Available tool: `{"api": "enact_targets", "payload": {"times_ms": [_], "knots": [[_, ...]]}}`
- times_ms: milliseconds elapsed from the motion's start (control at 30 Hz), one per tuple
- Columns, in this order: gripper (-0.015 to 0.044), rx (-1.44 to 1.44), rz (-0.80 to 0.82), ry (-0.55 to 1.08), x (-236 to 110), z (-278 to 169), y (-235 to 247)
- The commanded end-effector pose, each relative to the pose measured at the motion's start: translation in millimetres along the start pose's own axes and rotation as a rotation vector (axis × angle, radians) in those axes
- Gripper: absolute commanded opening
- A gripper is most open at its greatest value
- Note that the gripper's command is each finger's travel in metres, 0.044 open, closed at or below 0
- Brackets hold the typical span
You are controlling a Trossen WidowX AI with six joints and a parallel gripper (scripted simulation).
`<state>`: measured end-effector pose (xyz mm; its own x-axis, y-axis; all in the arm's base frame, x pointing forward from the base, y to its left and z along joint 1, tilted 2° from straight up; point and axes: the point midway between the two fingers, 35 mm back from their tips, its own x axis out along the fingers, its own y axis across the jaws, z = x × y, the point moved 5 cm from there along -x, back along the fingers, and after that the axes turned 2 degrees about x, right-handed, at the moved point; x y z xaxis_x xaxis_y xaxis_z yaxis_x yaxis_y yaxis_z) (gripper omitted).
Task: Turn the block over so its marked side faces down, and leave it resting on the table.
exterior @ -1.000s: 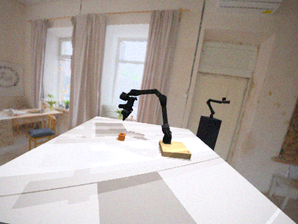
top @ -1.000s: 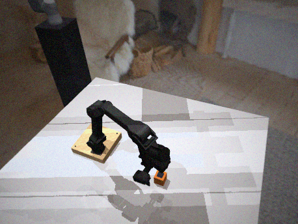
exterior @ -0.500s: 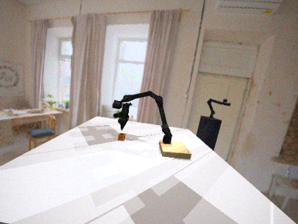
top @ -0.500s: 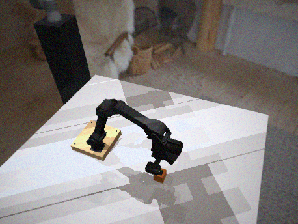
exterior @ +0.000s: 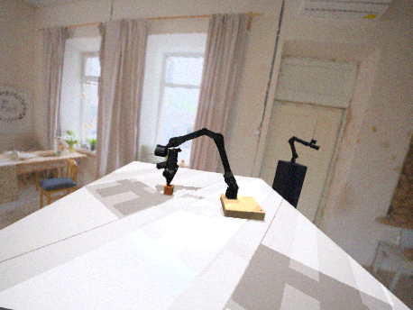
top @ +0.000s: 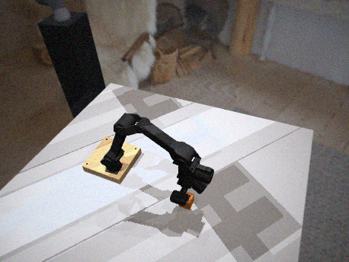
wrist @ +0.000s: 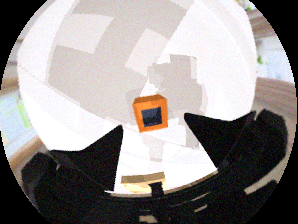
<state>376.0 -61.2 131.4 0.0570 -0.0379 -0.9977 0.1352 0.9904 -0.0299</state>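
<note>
The jaws stand wide apart, holding nothing. The orange block (wrist: 150,113) sits on the counter (wrist: 87,103) between and just below them, its dark marked side apparently facing up.

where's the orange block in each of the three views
Top: orange block right of centre, lower half, partly hidden under the open pincer.
Exterior: left of centre, directly beneath the pincer.
Wrist: at centre, dark marked face up, between the two fingers.
Shared landmark: the wooden base plate under the arm.
</note>
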Motion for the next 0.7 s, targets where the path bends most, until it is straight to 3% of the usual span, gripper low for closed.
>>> {"api": "enact_targets", "payload": {"times_ms": [0,633,667], "knots": [[0.044,-0.002,0.001,0.001,8.1,0.1,0.0],[0.044,-0.002,0.001,0.001,36.3,-0.5,0.0],[0.0414,-0.002,0.001,0.001,36.3,-0.5,0.0]]}}
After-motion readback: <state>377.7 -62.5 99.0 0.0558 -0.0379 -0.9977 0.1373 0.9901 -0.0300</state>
